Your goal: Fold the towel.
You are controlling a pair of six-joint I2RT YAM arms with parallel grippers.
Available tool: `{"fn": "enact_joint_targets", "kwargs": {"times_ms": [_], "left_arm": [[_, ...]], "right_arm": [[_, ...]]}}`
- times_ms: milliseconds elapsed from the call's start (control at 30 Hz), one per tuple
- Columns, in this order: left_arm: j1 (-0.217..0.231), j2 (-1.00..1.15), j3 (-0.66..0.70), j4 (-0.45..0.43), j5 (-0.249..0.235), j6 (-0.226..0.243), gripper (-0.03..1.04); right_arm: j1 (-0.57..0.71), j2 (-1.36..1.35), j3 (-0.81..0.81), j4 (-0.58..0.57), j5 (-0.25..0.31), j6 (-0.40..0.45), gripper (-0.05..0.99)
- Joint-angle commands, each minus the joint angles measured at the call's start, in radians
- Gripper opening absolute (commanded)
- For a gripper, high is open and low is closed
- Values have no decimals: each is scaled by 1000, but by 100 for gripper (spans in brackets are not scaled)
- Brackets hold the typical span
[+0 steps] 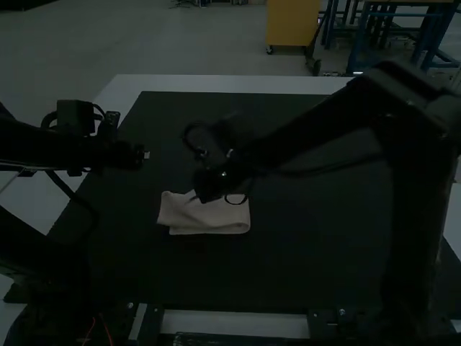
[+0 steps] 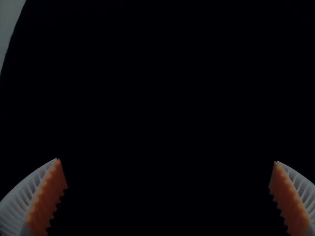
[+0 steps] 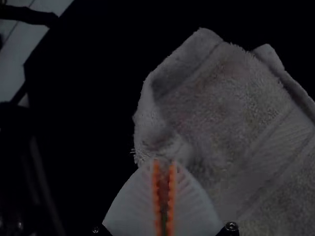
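Towel (image 1: 222, 219) is on the dark mat (image 1: 310, 238), left of middle, folded into a short, slightly uneven strip. I've got my right hand (image 1: 196, 197) just above it, pads together with no cloth between them. My left hand (image 1: 146, 155) is spread wide, nothing in it, over the mat's left side, farther out than the towel. White table (image 1: 223, 83) underneath.
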Motion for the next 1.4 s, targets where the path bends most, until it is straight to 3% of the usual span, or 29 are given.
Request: {"fn": "enact_joint_targets", "kwargs": {"times_ms": [0,133,367,400,500,533,800,1000,1367], "left_arm": [[-1,-29,-15,7,-8,-9,97],[-1,-29,-17,18,-20,-9,97],[-1,-29,-15,30,-32,-9,97],[0,-29,-15,29,-32,-9,97],[-1,-29,-17,26,-32,-9,97],[-1,-29,-17,26,-32,-9,97],[-4,-29,-17,24,-31,-9,97],[-3,-29,-23,32,-32,-9,97],[-1,-29,-43,50,-31,-9,97]], "right_arm": [[30,17,12,6,-24,22,27],[53,17,13,6,-49,21,42],[43,-12,35,8,-55,29,41],[35,-21,35,8,-55,27,35],[-8,-46,27,8,-84,22,1],[-22,-52,19,8,-87,21,-2],[-51,-60,-62,71,-98,7,-2],[-60,-32,-123,213,-98,44,-2],[-56,108,-97,350,-105,73,-2]]}}
